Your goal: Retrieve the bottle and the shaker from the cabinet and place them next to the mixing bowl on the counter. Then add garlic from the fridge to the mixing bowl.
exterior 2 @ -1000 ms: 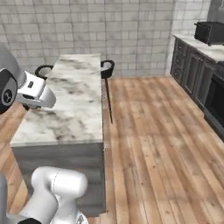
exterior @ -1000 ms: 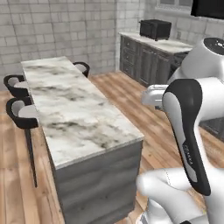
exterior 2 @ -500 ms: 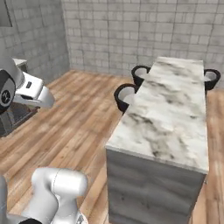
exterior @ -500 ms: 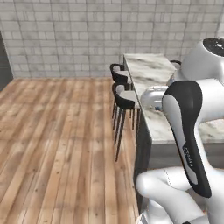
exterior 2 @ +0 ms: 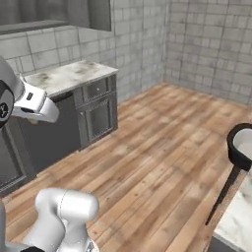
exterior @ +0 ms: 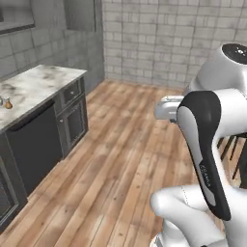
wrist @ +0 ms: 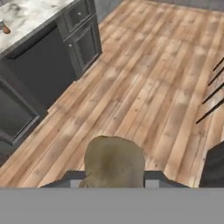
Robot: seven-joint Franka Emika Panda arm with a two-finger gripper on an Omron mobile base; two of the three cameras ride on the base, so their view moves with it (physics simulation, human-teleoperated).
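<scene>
On your far left in the left base view, the shaker (exterior: 8, 103) stood as a small orange-brown shape with a bulbous base and narrow neck, on the counter (exterior: 36, 86) near the picture's edge. That counter was white marble with brown-grey veining, set over dark cabinet fronts (exterior: 72, 116). Past it ran the wooden floor (exterior: 120, 159), then the robot's arm filling the right side.

In the right base view you had the same counter (exterior 2: 69, 75) at upper left, with its dark cabinet fronts (exterior 2: 98, 115) below, the wooden floor (exterior 2: 167, 147) through the middle, and at the far right a dark stool (exterior 2: 241, 147) beside a pale marble edge. The shaker could not be made out from this side.

In the hand view you saw the shaker (wrist: 4, 29) again at the top left corner, on the counter (wrist: 30, 15). At bottom centre the garlic (wrist: 114, 161) sat as a round tan-brown bulb between the fingers of the gripper (wrist: 114, 177), which were set wide apart around it, holding it above the wooden floor (wrist: 144, 87). The base views did not show you the bulb at all
</scene>
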